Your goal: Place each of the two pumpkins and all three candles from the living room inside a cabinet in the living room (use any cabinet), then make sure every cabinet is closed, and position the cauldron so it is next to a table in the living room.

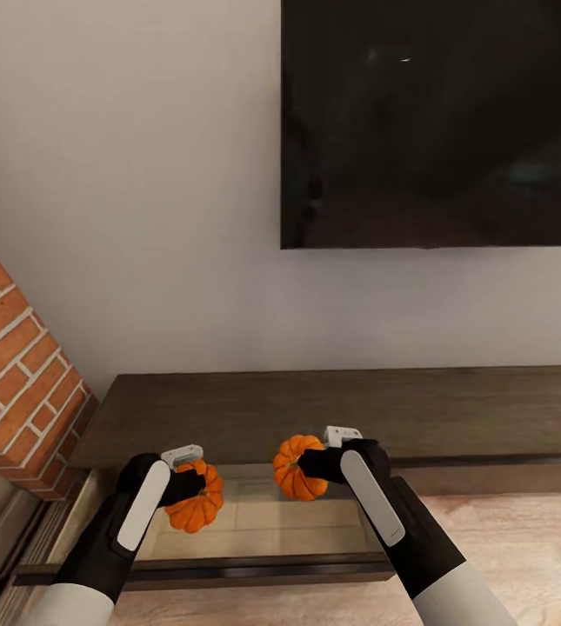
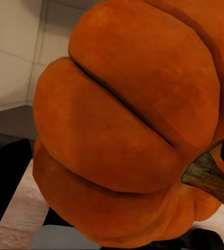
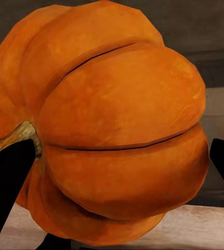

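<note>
Light wood plank flooring (image 1: 506, 539) is seen nearest, under a pulled-out drawer with a pale wood interior (image 1: 254, 522) belonging to the long, low, dark brown wooden cabinet (image 1: 358, 409). Over that open drawer two small, round, ribbed orange pumpkins are held, apparently so that each can be lowered straight in. One pumpkin (image 1: 195, 497) is clamped by the left gripper (image 1: 189, 489), its brown stem (image 2: 211, 179) pointing sideways; the other pumpkin (image 1: 297, 468) is clamped by the right gripper (image 1: 313, 465), sitting between the dark fingers (image 3: 8, 192). Both pumpkins are carried above the drawer, not resting in it. Farther back stand a red brick fireplace (image 1: 15, 374), a pale grey wall (image 1: 141, 174) and a black wall-mounted television (image 1: 437, 122).
</note>
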Controlling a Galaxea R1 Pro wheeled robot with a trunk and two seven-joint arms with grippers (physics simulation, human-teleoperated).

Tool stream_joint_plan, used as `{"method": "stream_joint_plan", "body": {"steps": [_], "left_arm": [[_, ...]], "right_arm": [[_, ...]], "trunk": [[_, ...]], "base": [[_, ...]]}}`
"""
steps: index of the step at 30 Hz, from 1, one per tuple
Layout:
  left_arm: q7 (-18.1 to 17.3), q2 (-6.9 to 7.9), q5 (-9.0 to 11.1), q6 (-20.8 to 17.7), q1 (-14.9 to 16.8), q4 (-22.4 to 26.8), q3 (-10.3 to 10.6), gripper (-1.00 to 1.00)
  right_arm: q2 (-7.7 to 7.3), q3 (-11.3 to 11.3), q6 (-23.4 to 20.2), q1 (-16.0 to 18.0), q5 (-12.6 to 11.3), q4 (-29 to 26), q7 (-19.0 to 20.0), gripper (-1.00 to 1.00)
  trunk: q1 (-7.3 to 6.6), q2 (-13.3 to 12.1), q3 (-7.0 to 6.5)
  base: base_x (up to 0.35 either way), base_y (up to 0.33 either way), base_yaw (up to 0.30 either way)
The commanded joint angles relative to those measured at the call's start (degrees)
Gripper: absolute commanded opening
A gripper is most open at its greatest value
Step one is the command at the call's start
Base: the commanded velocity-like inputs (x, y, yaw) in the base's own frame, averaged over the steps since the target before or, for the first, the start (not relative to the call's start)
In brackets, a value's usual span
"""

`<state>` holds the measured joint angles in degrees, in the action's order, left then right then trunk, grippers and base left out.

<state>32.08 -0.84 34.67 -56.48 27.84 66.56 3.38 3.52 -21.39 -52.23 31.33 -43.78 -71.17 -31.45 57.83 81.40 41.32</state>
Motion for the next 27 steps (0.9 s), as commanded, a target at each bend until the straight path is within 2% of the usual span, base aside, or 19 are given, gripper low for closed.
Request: {"method": "stream_joint_plan", "body": {"steps": [1, 27], "left_arm": [[0.58, 0.02, 0.63, -0.04, 0.05, -0.01, 0.05, -1.0], [0.62, -0.04, 0.58, 0.71, 0.11, 0.4, 0.05, -1.0]], "right_arm": [[0.0, -0.05, -0.11, 0.05, -0.58, -0.07, -0.6, -1.0], [0.0, -0.14, -0.33, 0.05, -0.6, 0.07, -0.72, -1.0]], "trunk": [[0.22, 0.45, 0.23], [5.93, 10.87, 4.9]], "base": [[0.0, 0.0, 0.0], [0.0, 0.0, 0.0]]}}
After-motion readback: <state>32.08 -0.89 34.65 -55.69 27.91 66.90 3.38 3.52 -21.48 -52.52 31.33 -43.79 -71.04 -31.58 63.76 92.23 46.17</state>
